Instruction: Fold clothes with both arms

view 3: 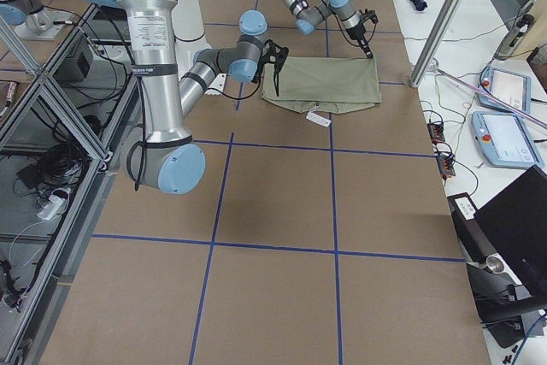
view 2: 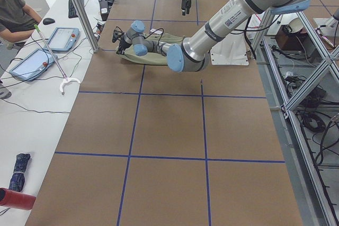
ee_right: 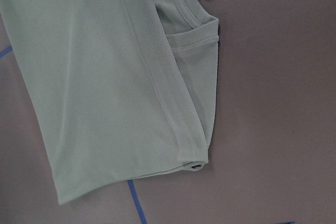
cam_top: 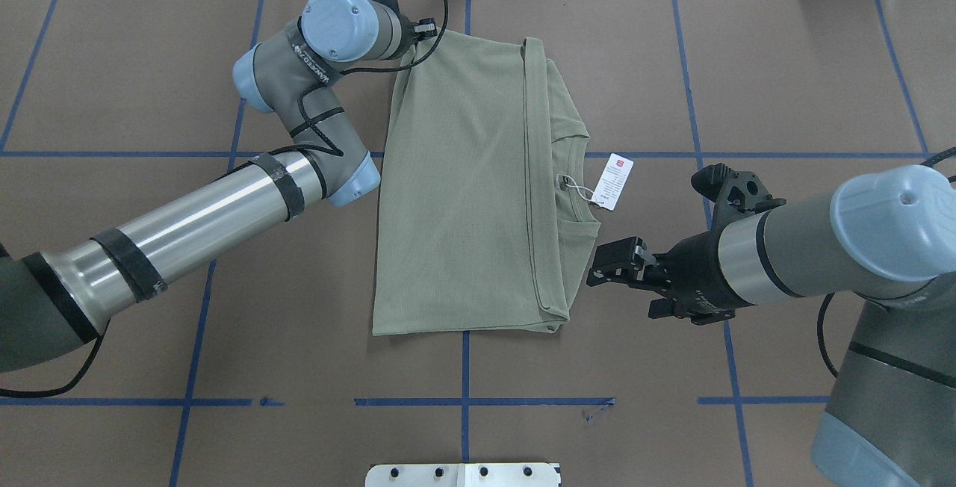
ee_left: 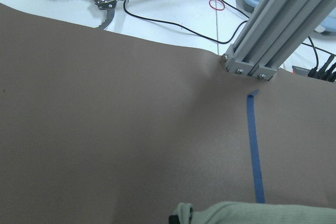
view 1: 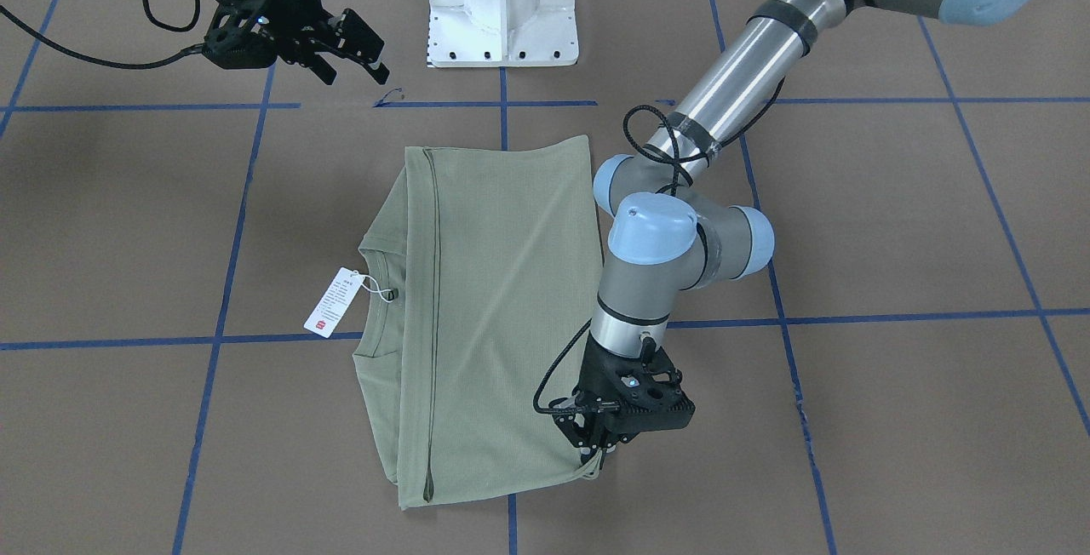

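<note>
While the left gripper [view 1: 598, 450] reaches down at the far left corner of the shirt [view 1: 502, 300], its two fingers are drawn together with that corner of the fabric pinched between them. The pale green shirt lies at the middle of the table [cam_top: 784, 61], folded into a rough rectangle on the brown covering. One folded layer covers most of it, and the edge of that layer runs from near to far. The neckline sits on the right side. From the neckline, a white hang tag [view 1: 334, 302] with a red mark trails on its string onto the bare covering, just to the right of the shirt.

The right gripper [cam_top: 606, 267] hangs above the table just off the shirt's right edge, towards the near corner. Its fingers are spread apart, with nothing between them, and they do not touch the cloth. Its wrist camera looks down on the shirt's near right corner, the ribbed collar and the tag.

Blue tape lines [cam_top: 747, 154] divide the table into squares, and one passes under the shirt. A white pedestal [view 1: 502, 2] stands at the near edge, between the two arms. Beyond the far edge, the left wrist view shows an aluminium post [ee_left: 278, 35] and a metal grabber tool [ee_left: 105, 1] lying on a white bench. A person [view 2: 16, 14] sits at that bench.
</note>
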### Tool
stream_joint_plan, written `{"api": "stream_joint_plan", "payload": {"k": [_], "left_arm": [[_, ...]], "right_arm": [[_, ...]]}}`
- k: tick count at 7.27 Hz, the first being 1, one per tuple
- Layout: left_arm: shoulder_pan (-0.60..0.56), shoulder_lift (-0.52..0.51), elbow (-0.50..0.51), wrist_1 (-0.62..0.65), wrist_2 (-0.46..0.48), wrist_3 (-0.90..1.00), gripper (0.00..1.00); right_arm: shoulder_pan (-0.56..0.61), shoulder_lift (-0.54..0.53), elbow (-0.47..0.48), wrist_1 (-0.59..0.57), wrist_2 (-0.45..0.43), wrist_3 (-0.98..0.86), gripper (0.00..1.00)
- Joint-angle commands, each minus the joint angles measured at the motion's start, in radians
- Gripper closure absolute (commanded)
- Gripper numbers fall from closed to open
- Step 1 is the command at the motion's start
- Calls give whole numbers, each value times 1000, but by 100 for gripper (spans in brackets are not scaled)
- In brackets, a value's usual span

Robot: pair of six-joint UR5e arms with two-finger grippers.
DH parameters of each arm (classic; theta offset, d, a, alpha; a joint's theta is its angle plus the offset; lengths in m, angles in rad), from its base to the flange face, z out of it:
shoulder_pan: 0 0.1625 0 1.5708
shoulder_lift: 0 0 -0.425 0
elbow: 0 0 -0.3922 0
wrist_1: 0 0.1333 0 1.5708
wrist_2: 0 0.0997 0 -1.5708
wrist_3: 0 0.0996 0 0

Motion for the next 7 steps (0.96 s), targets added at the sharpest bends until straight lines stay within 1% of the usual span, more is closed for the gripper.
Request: {"api": "stream_joint_plan", "payload": {"k": [1,3,4,5,6,7], "left_arm": [[0,-9,33,-26,44,29,1],[-26,-10,30,-27,36,41,0],[-66,-10,25,-26,-2,107,0],[-104,-3,25,-21,-119,173,0],[-106,32,-31,-10,-141,178,0],[-104,166,-227,70,-198,178,0]], "right_arm": [[0,0,-4,-2,-2,-3,0],[-4,3,-26,-2,-26,-8,0],[-8,3,-36,-5,-41,-15,0],[-18,3,-36,-11,-67,-65,0],[-21,6,-43,-25,-84,-125,0],[-32,46,-47,-124,-132,-215,0]]}}
